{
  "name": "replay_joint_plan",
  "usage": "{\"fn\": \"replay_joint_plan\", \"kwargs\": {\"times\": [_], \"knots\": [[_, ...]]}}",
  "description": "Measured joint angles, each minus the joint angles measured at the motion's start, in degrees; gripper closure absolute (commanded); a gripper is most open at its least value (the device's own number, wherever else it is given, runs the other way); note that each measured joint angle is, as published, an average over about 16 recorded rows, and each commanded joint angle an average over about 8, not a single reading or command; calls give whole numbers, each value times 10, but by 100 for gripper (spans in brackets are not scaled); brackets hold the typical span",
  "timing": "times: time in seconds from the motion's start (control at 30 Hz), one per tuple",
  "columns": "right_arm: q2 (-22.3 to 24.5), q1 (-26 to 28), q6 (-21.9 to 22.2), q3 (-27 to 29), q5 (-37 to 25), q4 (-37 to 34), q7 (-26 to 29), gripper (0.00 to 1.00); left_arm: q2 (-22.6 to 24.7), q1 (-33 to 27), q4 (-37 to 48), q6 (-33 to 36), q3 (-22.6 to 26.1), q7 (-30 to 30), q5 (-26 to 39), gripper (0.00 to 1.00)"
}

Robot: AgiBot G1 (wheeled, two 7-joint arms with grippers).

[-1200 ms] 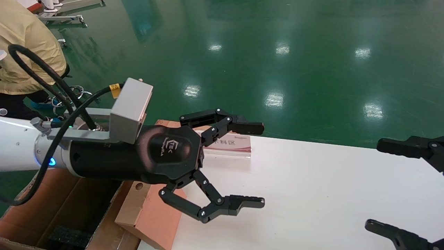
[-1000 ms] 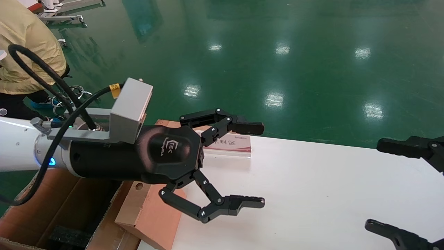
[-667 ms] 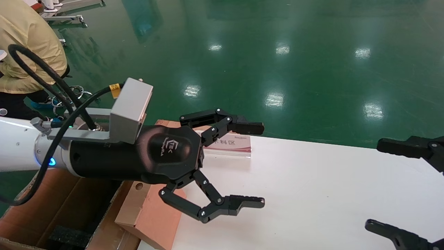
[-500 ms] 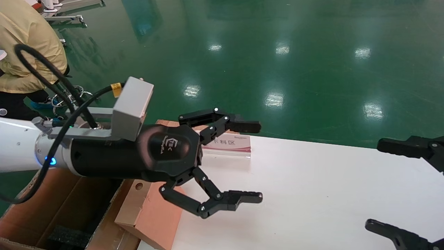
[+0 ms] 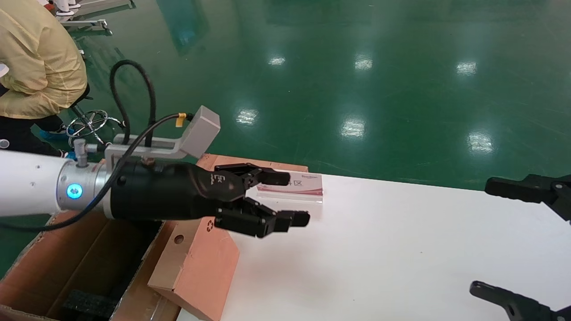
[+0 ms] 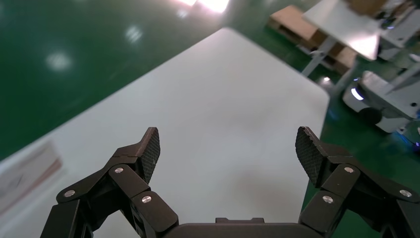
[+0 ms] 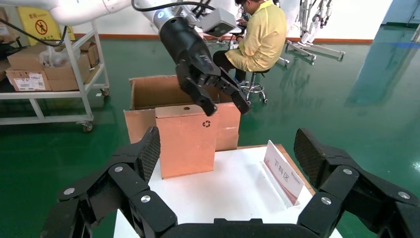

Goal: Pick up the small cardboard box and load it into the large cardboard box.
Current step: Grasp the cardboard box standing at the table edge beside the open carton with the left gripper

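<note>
L gripper (image 5: 276,200) open, empty, hovering over white table (image 5: 401,249) just above top edge of small cardboard box (image 5: 196,263). Box stands upright at table's left end, leaning on or touching large cardboard box (image 5: 67,263); can't tell which. R gripper (image 7: 225,148) open, parked at far right. Best approach, as I judge: line jaws across box's thin dimension, descend onto top edge, close square, lift straight before swinging over carton. Risk: nudging box over.

From the right gripper (image 7: 228,148), jaws spread wide, the small cardboard box (image 7: 186,140) stands at eleven o'clock against the large cardboard box (image 7: 148,91), the left gripper (image 7: 227,105) open above it.
</note>
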Motion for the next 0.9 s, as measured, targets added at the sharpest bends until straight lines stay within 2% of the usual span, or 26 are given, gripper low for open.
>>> {"fn": "replay_joint_plan", "kwargs": {"times": [0.3, 0.57, 0.73, 0.9], "knots": [[0, 0, 0, 0, 0, 0, 0, 0, 11, -119, -5, 48, 68, -197, 133, 0], [0, 0, 0, -1, 0, 0, 0, 0, 42, -222, -5, 111, 135, -339, 237, 0], [0, 0, 0, -1, 1, 0, 0, 0, 60, -284, -5, 136, 195, -411, 287, 0], [0, 0, 0, -1, 1, 0, -1, 0, 76, -352, -6, 147, 275, -473, 317, 0]]}}
